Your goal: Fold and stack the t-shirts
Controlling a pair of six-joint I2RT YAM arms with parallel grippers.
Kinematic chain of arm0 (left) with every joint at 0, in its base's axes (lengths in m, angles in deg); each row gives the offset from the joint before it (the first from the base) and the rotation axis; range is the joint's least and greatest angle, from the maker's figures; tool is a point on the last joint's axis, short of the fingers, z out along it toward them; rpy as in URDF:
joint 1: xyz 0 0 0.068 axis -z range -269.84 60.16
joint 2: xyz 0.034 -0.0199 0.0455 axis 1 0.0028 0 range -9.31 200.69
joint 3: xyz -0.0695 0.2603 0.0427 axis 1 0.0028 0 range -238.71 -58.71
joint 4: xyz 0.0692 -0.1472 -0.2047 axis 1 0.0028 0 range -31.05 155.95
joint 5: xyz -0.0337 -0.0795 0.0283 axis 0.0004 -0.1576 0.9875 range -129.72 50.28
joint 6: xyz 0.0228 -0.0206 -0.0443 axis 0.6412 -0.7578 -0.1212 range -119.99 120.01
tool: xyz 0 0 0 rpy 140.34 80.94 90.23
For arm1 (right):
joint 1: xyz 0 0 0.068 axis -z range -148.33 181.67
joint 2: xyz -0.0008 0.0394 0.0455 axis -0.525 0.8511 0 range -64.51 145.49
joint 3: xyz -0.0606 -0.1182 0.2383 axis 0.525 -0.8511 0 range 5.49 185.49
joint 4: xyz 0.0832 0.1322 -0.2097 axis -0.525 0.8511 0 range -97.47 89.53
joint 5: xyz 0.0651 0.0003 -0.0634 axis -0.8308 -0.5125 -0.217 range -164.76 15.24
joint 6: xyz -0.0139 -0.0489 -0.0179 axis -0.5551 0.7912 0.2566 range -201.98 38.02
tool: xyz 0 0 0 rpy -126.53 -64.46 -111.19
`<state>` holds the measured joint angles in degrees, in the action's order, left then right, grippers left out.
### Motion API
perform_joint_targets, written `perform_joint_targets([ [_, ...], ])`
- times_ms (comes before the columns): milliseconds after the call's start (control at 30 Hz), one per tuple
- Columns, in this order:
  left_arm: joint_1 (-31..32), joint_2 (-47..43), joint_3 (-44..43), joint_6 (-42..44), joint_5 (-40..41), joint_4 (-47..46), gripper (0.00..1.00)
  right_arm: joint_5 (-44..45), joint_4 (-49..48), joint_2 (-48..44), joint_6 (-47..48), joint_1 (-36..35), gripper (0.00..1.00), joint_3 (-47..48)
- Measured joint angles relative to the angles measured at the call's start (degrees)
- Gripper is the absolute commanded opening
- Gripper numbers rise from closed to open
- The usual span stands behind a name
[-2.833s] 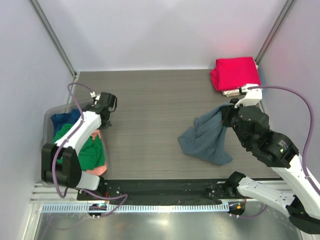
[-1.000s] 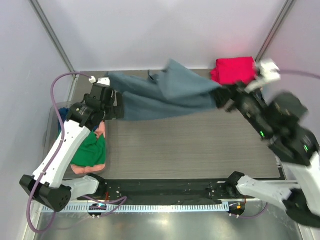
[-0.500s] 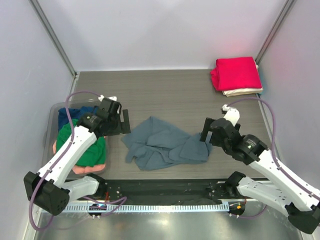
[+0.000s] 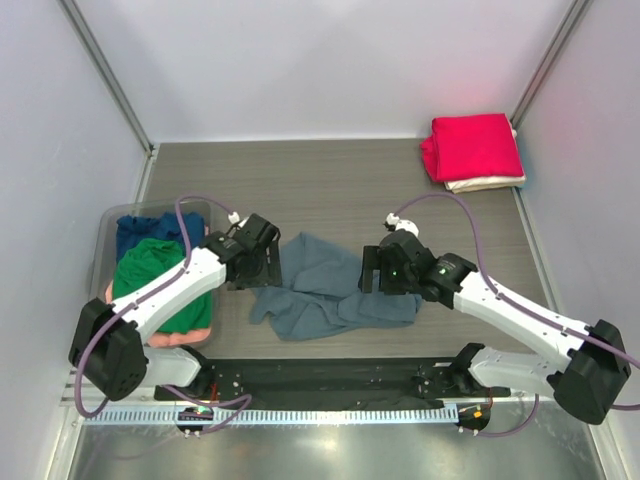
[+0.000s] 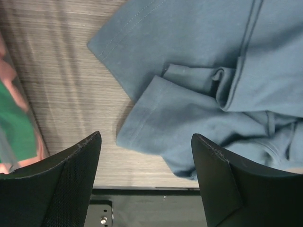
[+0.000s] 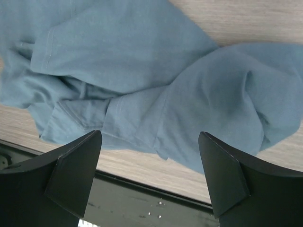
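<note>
Slate-blue t-shirt (image 4: 330, 290) lies crumpled under the left pincer (image 5: 146, 137) and right pincer (image 6: 149, 134) (both gaping, empty).

Soft, even light falls from overhead: the table (image 4: 330, 180) is bright, shadows are faint, and the red t-shirt (image 4: 472, 145) is oversaturated, spilling a pink glow onto the wall (image 4: 470, 100) behind. Both wrist views are sharp on the grey-blue t-shirt (image 5: 208, 71), stitching legible, while the fingers (image 5: 61, 184) read nearly black and the clear bin (image 5: 21, 113) at the left view's edge smears out of focus.
</note>
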<state>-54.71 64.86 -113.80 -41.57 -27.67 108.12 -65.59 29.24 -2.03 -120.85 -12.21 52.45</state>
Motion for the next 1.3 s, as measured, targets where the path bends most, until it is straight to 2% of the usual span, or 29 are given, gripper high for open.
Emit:
perform_joint_targets([
  [133,0.11,3.17,0.52,-0.09,0.33,-3.26,0.76,0.7,-2.23,2.6,1.81,0.0,0.88,0.04],
  [267,0.22,11.74,-6.03,1.03,-1.46,-5.68,0.72,1.9,-3.02,3.13,3.41,0.0,0.88,0.04],
  [367,1.07,18.86,-11.63,1.75,-3.32,-9.09,0.66,3.32,-3.48,3.02,4.98,0.31,0.88,0.07],
  [533,3.45,24.96,-12.72,1.62,-6.27,-11.93,0.6,3.76,-3.5,1.81,6.47,2.8,0.88,-0.11],
  [600,4.46,26.58,-12.46,1.42,-6.86,-12.33,0.54,3.76,-3.5,1.03,7.02,3.96,0.88,-0.26],
  [633,4.79,26.97,-12.24,1.38,-7.17,-12.41,0.46,3.72,-3.5,0.72,7.34,4.66,0.88,-0.33],
  [733,6.05,27.21,-11.3,1.03,-7.85,-12.7,0.31,3.67,-3.5,0.52,7.89,5.92,0.88,-0.37],
  [833,7.02,27.19,-10.95,0.94,-7.93,-12.72,0.31,3.52,-3.5,0.55,8.61,6.71,0.88,-0.39],
  [900,7.72,27.12,-10.95,0.57,-7.89,-12.63,0.38,3.48,-3.5,0.57,8.66,6.86,0.88,-0.44],
  [933,8.02,27.02,-10.95,0.39,-7.74,-12.41,0.45,3.41,-3.5,0.61,8.66,6.88,0.87,-0.52],
  [1033,8.85,26.08,-11.21,0.04,-7.3,-10.71,0.45,3.08,-3.54,0.94,8.66,6.88,0.86,-0.83],
  [1100,9.11,24.94,-11.39,0.02,-7.04,-9.57,0.38,2.89,-3.56,1.03,8.61,6.88,0.84,-1.29],
  [1133,9.16,24.15,-11.43,0.04,-7.02,-9.22,0.2,2.82,-3.58,1.03,8.61,6.88,0.84,-1.57],
  [1200,9.25,22.62,-11.47,-0.28,-6.99,-8.76,0.02,2.64,-3.69,1.03,8.57,6.88,0.78,-2.32],
  [1267,9.27,21.62,-11.54,-0.07,-7.1,-8.68,0.0,2.47,-3.76,1.03,8.48,6.88,0.7,-3.17],
  [1300,9.27,21.35,-11.56,0.0,-7.13,-8.7,0.0,2.34,-3.8,1.03,8.37,6.88,0.61,-3.69],
])
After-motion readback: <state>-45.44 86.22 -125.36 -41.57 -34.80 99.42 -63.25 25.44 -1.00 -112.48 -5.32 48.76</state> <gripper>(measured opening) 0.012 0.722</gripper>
